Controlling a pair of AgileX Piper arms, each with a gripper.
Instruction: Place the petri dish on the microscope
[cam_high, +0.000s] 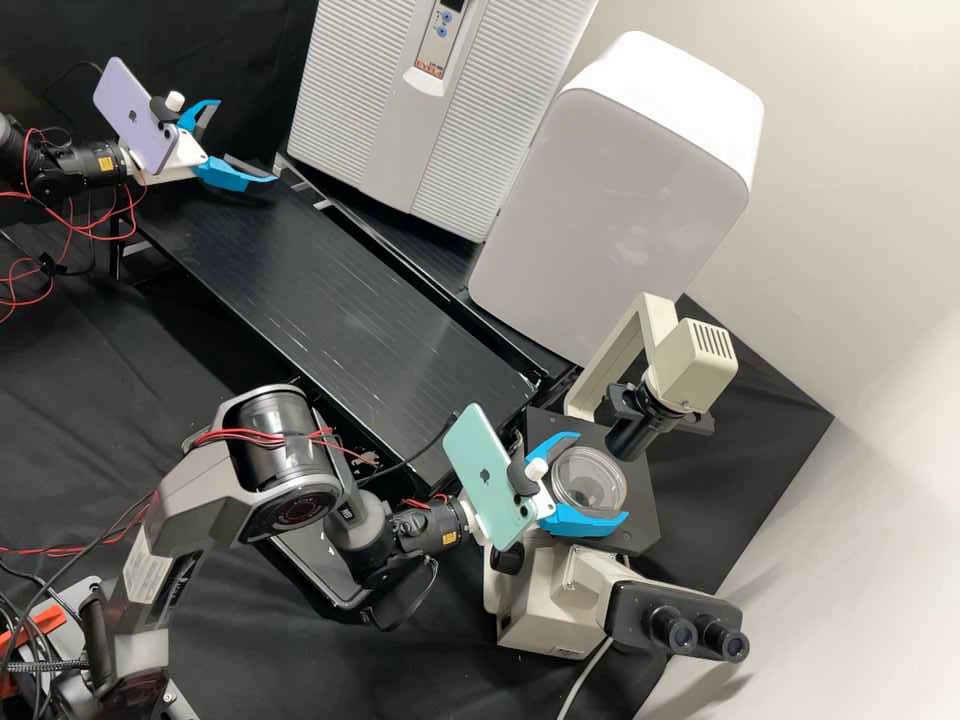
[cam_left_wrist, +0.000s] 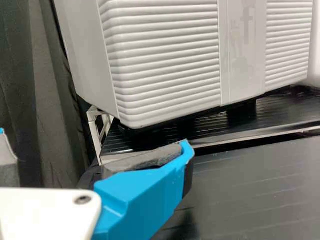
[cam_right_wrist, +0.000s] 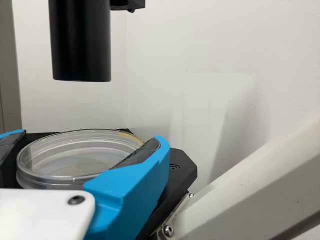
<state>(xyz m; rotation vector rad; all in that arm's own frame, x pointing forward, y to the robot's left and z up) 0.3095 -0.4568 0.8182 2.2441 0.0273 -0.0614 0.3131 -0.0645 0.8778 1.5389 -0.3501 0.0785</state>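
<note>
And here is the dish (cam_high: 590, 478), held level over the middle of the microscope's stage (cam_high: 638, 530), in from the corners. It is taken by its sides between the blue fingers of the right tool (cam_high: 602, 476), spread about as wide as the dish, the dark pads (cam_right_wrist: 137, 154) against the rim. A sensible hold, that: top and base are left free, so the dish can be set flat and looked through. Whether its base is already borne by the stage cannot be told. The black tube (cam_high: 632, 440) hangs above, on the far side, so a low, level approach is called for; any lift or tilt might bring a knock. Nearly done, it seems: seating and letting go are what's wanted, both fingers parted evenly lest the dish be dragged. Over at the worktop's (cam_high: 330, 290) far left end, the left tool (cam_high: 246, 141) is held wide apart with nothing gripped, safely out of the way.
</note>
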